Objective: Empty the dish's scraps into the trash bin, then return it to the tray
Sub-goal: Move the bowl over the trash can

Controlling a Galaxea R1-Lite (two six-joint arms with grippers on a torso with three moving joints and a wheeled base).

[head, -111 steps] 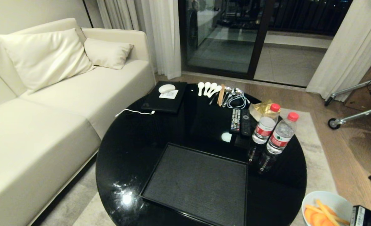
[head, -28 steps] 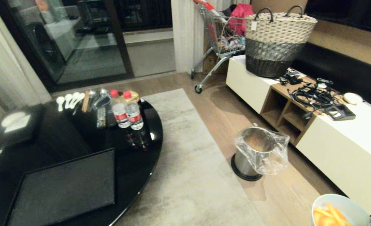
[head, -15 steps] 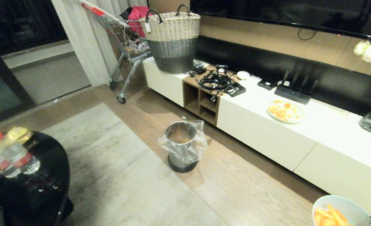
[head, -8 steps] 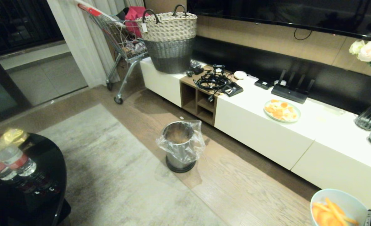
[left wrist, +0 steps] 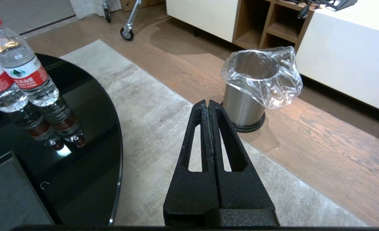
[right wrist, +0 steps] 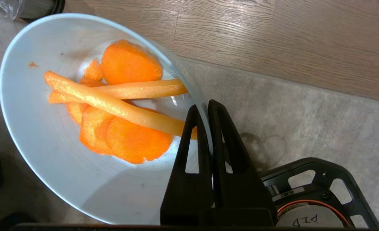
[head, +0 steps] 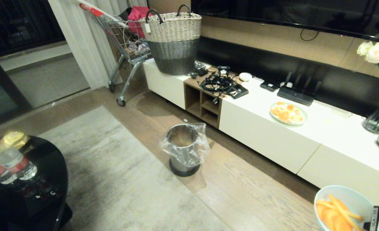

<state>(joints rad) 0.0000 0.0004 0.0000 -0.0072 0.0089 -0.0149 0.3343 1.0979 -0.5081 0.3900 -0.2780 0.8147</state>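
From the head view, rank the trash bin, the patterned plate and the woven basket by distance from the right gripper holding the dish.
From the right gripper, at the lower right, shut on the dish:
1. Patterned plate, on the white cabinet.
2. Trash bin, on the floor, to the left.
3. Woven basket, at the cabinet's far end.

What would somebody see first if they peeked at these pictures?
Probably the bright orange scraps piled in the white dish, pinched at its rim by the right gripper at the lower right of the head view. Next, the shiny trash bin with its crinkly liner, standing on the floor in the middle, in front of the long white cabinet.
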